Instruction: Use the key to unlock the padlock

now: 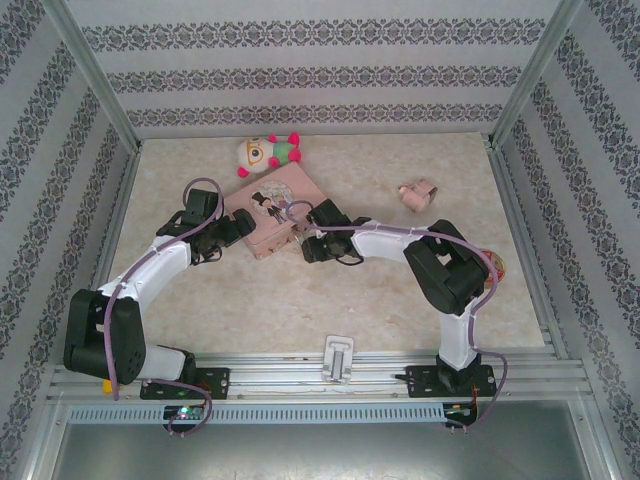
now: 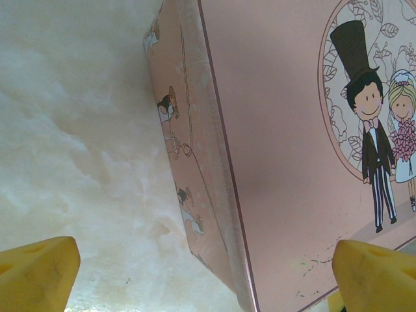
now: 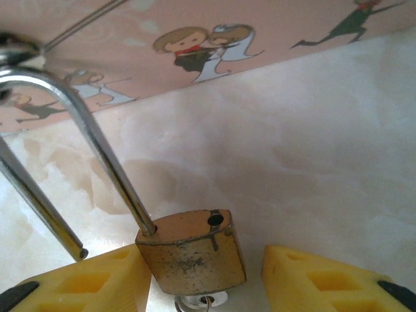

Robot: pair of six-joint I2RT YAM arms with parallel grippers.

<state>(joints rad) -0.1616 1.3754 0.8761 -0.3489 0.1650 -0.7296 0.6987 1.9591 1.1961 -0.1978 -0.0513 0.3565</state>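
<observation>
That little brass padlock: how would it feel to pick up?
Probably heavy for its size: the padlock body looks solid metal. Its shackle has one leg out, so it would likely swivel. The smooth sides may slip.

Scuffed brass padlock [image 3: 192, 253], shiny steel shackle [image 3: 97, 140]

brass padlock [image 3: 193, 255] with silver shackle; pink box [image 2: 279, 162] printed with cartoon couple, seemingly newlyweds.

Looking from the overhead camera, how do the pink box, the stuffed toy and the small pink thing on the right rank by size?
1. pink tin box with cartoon couple
2. white, green and pink plush toy
3. small pink object
</observation>
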